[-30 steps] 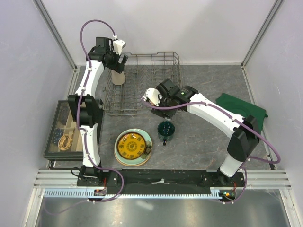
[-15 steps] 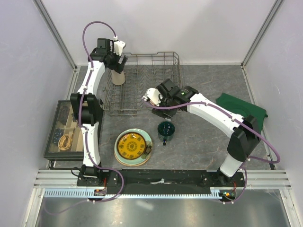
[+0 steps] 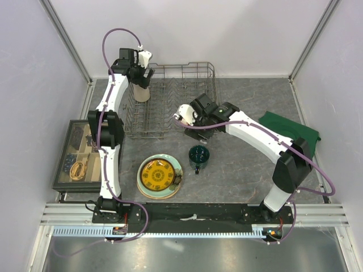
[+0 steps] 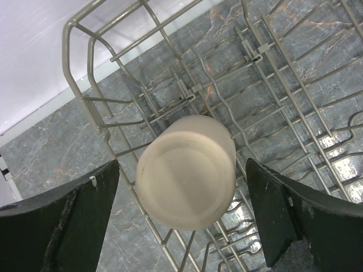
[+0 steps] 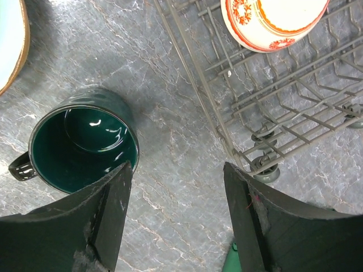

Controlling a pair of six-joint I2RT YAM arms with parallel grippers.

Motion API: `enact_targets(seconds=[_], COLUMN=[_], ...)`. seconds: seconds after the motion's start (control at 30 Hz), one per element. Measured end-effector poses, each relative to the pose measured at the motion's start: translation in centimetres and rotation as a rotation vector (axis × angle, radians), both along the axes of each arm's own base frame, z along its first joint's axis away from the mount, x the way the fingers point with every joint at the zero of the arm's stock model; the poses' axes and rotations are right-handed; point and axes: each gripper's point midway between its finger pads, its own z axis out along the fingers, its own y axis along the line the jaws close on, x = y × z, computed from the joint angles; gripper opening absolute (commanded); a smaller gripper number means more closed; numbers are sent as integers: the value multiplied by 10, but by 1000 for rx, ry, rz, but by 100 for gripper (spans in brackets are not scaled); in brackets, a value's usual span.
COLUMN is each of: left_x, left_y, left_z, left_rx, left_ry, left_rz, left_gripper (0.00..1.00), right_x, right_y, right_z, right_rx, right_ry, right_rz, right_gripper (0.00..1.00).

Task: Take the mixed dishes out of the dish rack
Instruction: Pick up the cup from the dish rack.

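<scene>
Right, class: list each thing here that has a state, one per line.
tall beige cup: upside down in the dish rack, ungripped.
red-and-white patterned bowl: in the rack.
dark green mug: upright, empty, on the table.
small yellow plate: flat on the pale-green plate.
left fingers: open, either side of the cup.
right fingers: open, empty.

left end effector [image 4: 184,218]: fingers apart | right end effector [image 5: 177,212]: fingers apart
</scene>
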Motion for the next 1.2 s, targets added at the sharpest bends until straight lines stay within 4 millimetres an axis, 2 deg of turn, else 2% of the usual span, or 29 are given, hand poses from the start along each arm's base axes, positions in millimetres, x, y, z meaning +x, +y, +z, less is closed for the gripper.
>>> enact_targets(seconds=[0.4,0.7,0.97,1.2], left_x=[1,1,1,1], left_y=[-1,-2,-4,-5], left_z=[-3,-3,-3,-3], left_rx=[-3,-6,-15,-23], left_ry=[3,1,1,3], left_rz=[-3,-6,-11,-15], left_gripper=[89,81,66,60], right_x=[-2,-2,-2,-2], right_y=[-8,-13,-17,-18], right_z=[-4,2,4,6], right_rx=[-4,6,11,15], right_ry=[10,-1,-7,-12], right_rz=[-17,-30,-36,-37], right_gripper=[74,74,74,74])
